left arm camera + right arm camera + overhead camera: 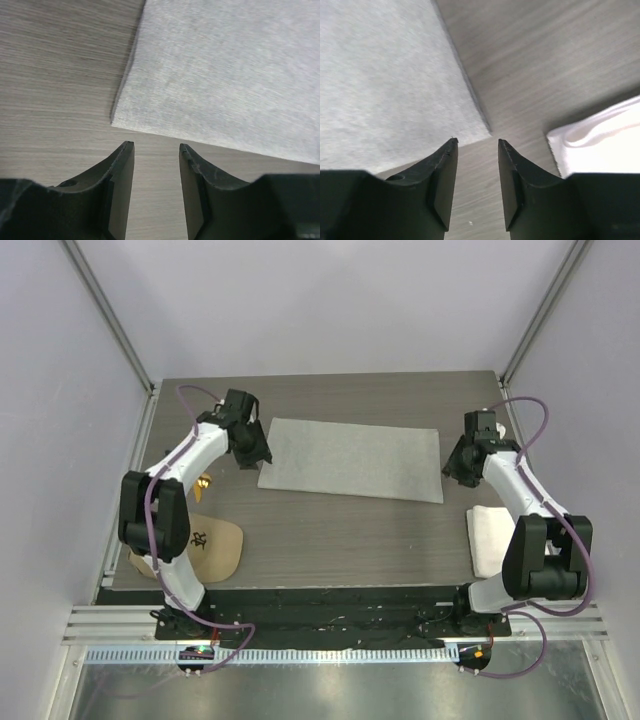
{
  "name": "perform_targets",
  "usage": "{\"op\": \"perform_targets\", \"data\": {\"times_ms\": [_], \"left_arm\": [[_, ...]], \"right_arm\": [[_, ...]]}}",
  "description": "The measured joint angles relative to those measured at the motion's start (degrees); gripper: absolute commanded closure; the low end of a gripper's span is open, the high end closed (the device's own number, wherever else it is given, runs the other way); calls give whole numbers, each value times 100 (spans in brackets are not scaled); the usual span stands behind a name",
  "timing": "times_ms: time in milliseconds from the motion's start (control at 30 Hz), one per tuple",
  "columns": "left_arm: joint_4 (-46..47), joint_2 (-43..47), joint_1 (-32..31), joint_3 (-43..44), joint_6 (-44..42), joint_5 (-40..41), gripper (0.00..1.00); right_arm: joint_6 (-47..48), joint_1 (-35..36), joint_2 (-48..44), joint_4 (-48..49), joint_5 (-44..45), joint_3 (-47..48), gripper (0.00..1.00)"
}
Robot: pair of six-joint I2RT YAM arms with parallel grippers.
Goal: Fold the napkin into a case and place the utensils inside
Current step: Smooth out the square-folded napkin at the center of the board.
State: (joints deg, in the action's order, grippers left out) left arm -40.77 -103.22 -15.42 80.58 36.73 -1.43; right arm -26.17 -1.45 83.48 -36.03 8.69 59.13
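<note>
While the napkin (350, 460) lay flat as a wide grey rectangle at the far middle of the desk (330, 540), the left claw (156, 147) hung just off its near left corner and the right claw (477, 142) just off its near right corner. Each had its jaws parted to a middling gap, with bare desk between them and no cloth in either. The cloth looked thin, light and limp, with a faint woven grain. I judged that it would sag and drag if lifted by one point and might slide on the smooth wood if pushed, not pinched. The sensible hold seemed to be the two near corners together, one per claw. Each lower finger would need to slip under the edge, since the cloth sat flush on the desk and offered little to catch. Lifting both corners evenly should carry the near edge over without twisting it. Of the utensils, only a gold spoon (205, 483) showed, by the left edge and partly behind the left arm. A tan cap (205, 545) sat at the near left corner, and a white towel (490, 538) lay by the right edge, well clear of the napkin.
</note>
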Motion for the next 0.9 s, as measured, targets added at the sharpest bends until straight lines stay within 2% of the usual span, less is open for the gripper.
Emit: {"op": "perform_targets", "data": {"times_ms": [200,300,400,533,633,700,833,900], "left_arm": [[24,166,79,101,-9,-446,65],[72,-59,175,181,35,-798,69],[262,-337,223,188,122,-1161,73],[487,-638,195,190,238,-1460,77],[538,-767,155,149,293,-1397,78],[516,-776,131,70,297,-1228,78],[501,-761,61,52,267,-1021,78],[533,-717,-63,61,229,-1014,84]], "right_arm": [[-79,0,356,181,-382,334,47],[-120,0,605,223,-433,337,48],[-142,0,778,262,-450,337,55],[-219,0,894,446,-614,323,69],[-275,0,999,680,-688,157,73],[-291,0,1021,791,-671,-90,82],[-260,55,1021,741,-619,-391,84],[-234,157,997,793,-636,-391,84]]}}
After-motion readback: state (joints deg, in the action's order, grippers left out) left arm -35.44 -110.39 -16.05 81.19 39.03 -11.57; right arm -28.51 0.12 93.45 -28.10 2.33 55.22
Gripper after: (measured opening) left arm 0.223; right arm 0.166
